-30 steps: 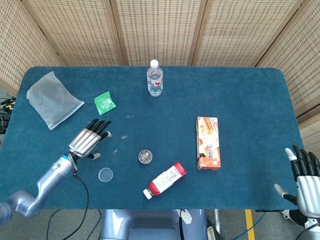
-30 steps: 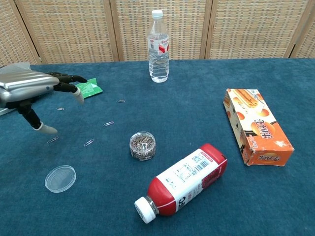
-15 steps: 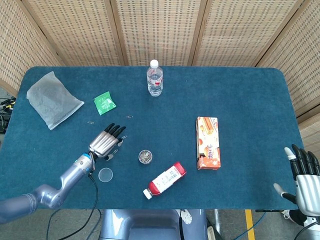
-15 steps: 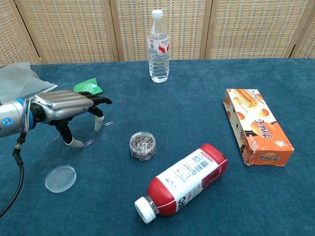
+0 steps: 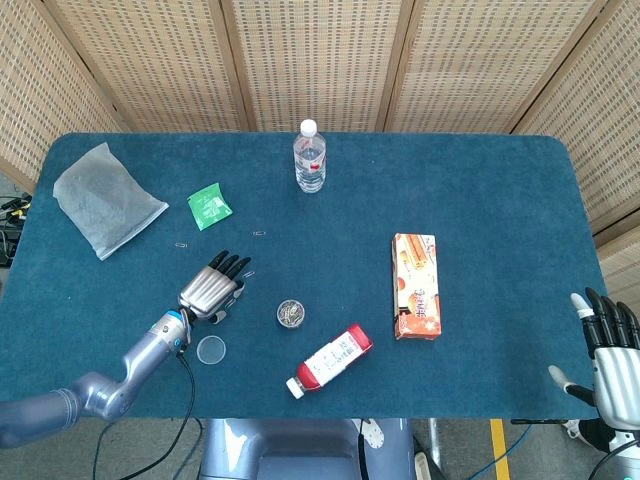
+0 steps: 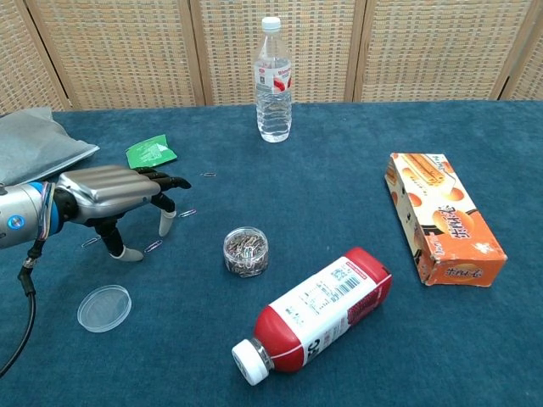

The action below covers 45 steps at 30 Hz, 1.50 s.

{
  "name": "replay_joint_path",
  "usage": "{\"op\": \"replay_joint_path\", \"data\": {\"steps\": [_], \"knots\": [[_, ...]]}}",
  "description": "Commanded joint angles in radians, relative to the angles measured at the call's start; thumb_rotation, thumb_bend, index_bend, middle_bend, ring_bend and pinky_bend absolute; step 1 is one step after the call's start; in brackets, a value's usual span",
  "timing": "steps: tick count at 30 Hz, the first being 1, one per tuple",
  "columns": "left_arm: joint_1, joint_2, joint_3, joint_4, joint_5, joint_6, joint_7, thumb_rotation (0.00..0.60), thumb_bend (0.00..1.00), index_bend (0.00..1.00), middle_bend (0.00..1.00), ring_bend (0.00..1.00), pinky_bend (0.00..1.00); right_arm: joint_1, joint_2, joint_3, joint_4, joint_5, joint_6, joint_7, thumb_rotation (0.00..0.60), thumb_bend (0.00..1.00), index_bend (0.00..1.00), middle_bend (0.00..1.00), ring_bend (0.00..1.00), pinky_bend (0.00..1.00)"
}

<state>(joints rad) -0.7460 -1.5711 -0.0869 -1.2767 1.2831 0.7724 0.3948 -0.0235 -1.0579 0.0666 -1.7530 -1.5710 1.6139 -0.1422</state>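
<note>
My left hand [image 5: 212, 290] [image 6: 110, 195] hovers palm down over the blue table [image 5: 480, 190], left of a small round tub of paper clips [image 5: 290, 313] [image 6: 245, 251]. Its fingers are spread, and its fingertips [image 6: 166, 225] reach down to the cloth among loose paper clips [image 6: 153, 246] [image 6: 187, 213]. I see nothing held in it. A clear lid [image 5: 210, 349] [image 6: 103, 308] lies just in front of it. My right hand [image 5: 612, 350] stays off the table's front right corner, fingers apart and empty.
A red and white bottle [image 5: 330, 360] [image 6: 314, 314] lies on its side near the front. An orange box [image 5: 416, 285] [image 6: 441, 216] lies at the right. A water bottle [image 5: 310, 158] stands at the back, with a green packet [image 5: 209, 206] and a grey bag [image 5: 105, 198] at the left.
My left hand has moved right, toward the tub of clips, and dropped so its fingertips reach the cloth by the loose clips. The right hand has not moved.
</note>
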Motion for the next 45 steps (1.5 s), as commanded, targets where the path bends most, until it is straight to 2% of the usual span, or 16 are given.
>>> {"op": "replay_joint_path", "data": {"steps": [1,23,30,45], "knots": [[0.0,0.005,0.001,0.0,0.003,0.006,-0.016,0.6,0.26,0.46,0.0,0.0,0.0,0.001,0.0,-0.001,-0.001,0.0,-0.002,-0.002,0.6,0.0,0.0,0.0,0.0,0.0],[-0.04,-0.012,0.01,0.026,-0.053,-0.031,0.027,0.6,0.26,0.48,0.0,0.0,0.0,0.001,-0.005,-0.003,-0.006,0.005,-0.006,-0.02,0.6,0.0,0.0,0.0,0.0,0.0],[-0.046,-0.018,0.011,0.023,-0.072,-0.033,0.036,0.6,0.26,0.57,0.0,0.0,0.0,0.002,-0.006,-0.002,-0.005,0.01,-0.008,-0.02,0.6,0.0,0.0,0.0,0.0,0.0],[-0.055,-0.007,0.014,0.021,-0.102,-0.03,0.033,0.6,0.26,0.57,0.0,0.0,0.0,0.004,-0.007,-0.005,-0.006,0.011,-0.013,-0.023,0.6,0.0,0.0,0.0,0.0,0.0]]}}
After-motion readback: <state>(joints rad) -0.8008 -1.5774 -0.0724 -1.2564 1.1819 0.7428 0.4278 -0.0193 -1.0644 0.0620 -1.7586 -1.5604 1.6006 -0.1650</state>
